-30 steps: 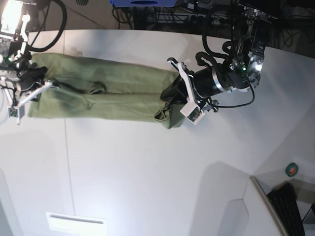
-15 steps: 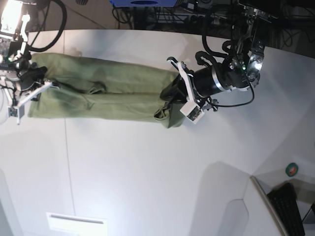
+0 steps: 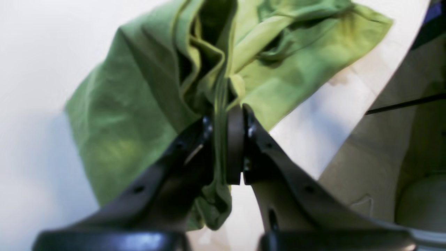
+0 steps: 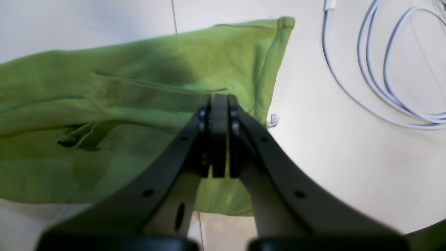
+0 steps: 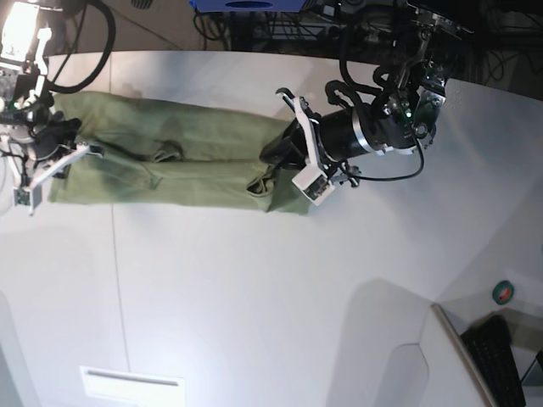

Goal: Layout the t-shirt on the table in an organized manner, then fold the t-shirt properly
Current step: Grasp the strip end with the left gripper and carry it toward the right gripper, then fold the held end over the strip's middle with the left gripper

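Green shirt [image 5: 178,161] lies stretched along the far worktop [image 5: 254,297], each end pinched in a closed hand, left [image 3: 224,146] and right [image 4: 216,136]; bunched cloth could slip free, spoiling the fold.

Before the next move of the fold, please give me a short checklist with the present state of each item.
1. Left tool shut on the olive-green cotton t-shirt: ok, a bunched fold sits between the jaws.
2. Right tool shut at the shirt's other end: ok; cloth actually pinched between the pads: cannot tell.
3. Shirt lies flat on the white table: not ok, it is crumpled near the left tool.
4. Shirt is fully on the table: ok in the base view.
5. White cable clear of the shirt: ok, it lies apart beside the hem.
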